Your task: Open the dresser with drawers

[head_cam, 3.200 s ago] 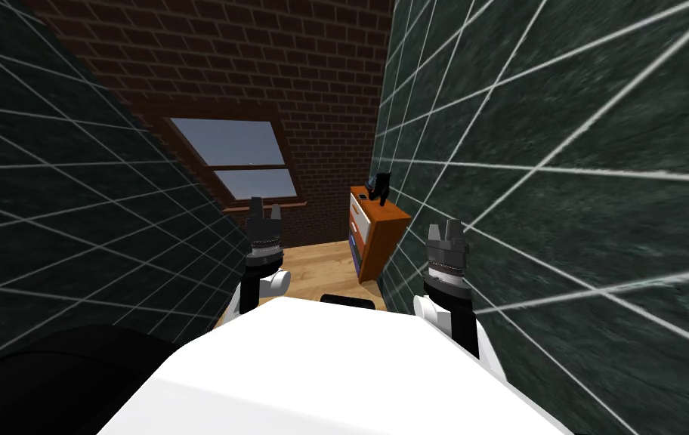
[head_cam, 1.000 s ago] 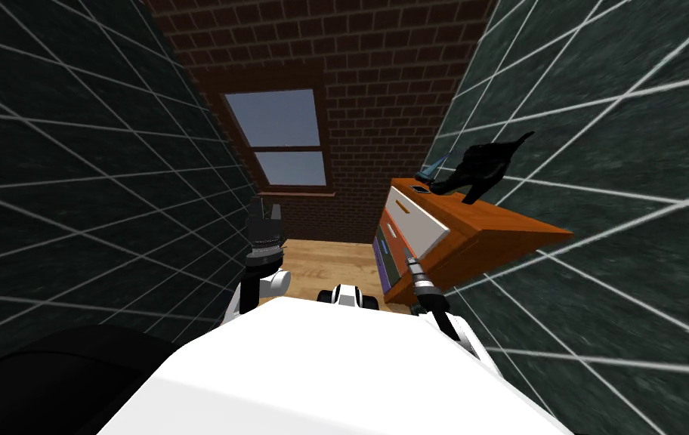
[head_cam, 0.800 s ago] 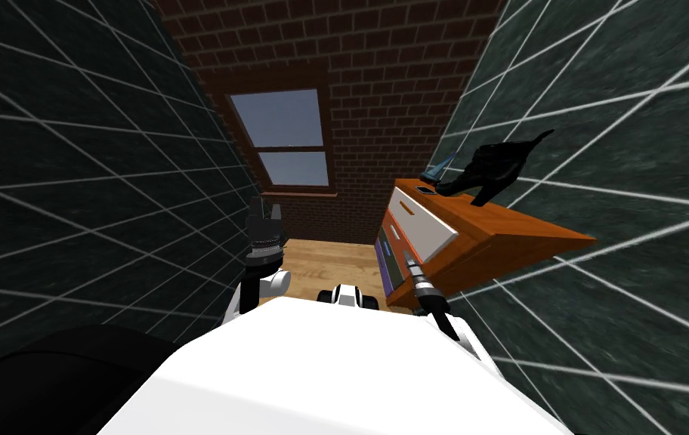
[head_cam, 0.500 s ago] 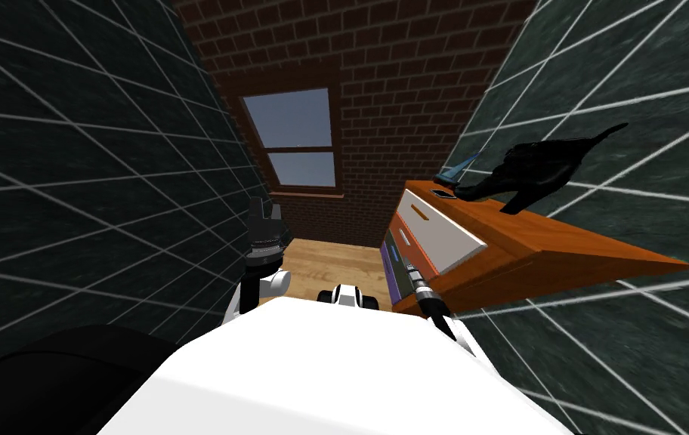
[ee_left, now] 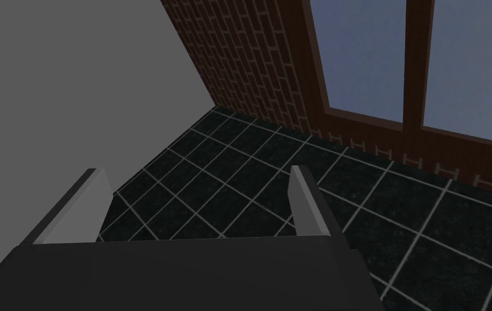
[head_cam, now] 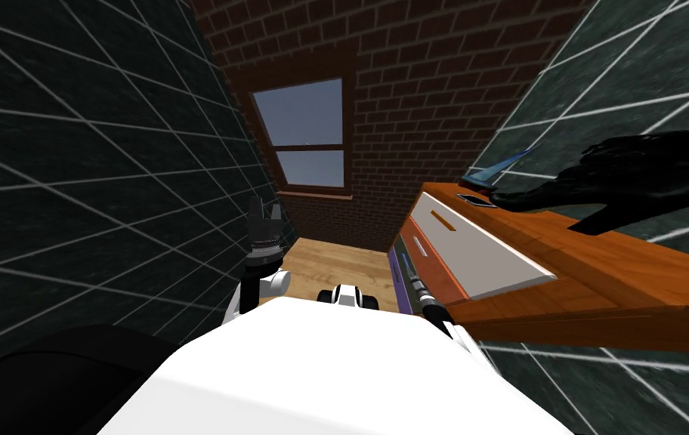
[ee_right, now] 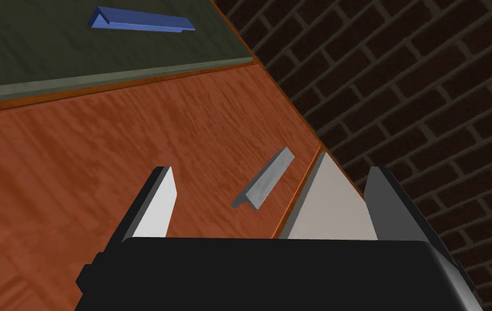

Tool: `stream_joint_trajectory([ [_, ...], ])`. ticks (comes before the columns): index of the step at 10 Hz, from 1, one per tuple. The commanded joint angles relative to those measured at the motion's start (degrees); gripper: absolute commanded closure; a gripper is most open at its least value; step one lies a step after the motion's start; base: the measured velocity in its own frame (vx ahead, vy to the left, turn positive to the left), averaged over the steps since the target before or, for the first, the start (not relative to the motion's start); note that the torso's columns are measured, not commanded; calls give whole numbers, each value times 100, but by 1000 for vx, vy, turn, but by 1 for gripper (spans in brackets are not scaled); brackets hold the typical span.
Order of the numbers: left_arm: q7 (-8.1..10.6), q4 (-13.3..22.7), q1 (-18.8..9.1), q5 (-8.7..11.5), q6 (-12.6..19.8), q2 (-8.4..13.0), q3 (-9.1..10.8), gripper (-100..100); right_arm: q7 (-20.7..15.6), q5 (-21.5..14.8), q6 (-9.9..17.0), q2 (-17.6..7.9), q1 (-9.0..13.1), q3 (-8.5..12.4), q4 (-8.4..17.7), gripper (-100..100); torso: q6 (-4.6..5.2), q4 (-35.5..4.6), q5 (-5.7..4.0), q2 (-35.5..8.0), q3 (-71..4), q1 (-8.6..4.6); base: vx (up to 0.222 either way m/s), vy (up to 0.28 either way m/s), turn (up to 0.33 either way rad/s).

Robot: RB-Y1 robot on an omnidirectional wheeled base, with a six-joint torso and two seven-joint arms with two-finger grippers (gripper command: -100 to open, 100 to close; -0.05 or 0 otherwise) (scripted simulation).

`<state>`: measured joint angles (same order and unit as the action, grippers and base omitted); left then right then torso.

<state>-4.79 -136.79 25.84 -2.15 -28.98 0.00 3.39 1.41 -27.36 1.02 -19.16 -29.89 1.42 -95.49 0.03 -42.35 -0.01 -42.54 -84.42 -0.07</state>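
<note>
Dim, even rendered light, no cast shadows; pale window point(head_cam: 307, 134) brightest; wide lens splays tiled walls point(head_cam: 71, 189) cornerward.

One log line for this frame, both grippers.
right gripper: open, aimed at grey handle, orange drawer | left gripper: open, raised

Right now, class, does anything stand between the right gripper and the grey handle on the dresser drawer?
Nothing visible does. The right gripper is open, and the grey handle on the orange-brown drawer front shows uncovered between its fingers.
</note>
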Motion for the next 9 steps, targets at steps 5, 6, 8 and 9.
stream_joint_trajectory([
  [5, 0, 0, 0, 0, 0, 0, 0, 0, 119, -473, 682, -206, 30, -51, 688, -100, -2, 9, 3, 32, -20, 8, 79, 52, 94],
  [6, 0, 0, 0, 0, 0, 0, 0, 0, 183, -690, 919, -314, 46, -68, 983, -100, 0, 5, 1, 16, -11, 1, 102, 72, 180],
  [8, 0, 0, 1, 0, 0, 0, 0, 0, 247, -898, 1221, -422, 63, -81, 1181, -100, 0, 9, 3, 31, -20, 7, 113, 66, 138],
  [9, 0, 0, 0, 0, 0, 0, -1, 0, 247, -898, 1268, -422, 63, -81, 1325, -100, -5, 8, 3, 31, -18, 15, 124, 73, 87],
])
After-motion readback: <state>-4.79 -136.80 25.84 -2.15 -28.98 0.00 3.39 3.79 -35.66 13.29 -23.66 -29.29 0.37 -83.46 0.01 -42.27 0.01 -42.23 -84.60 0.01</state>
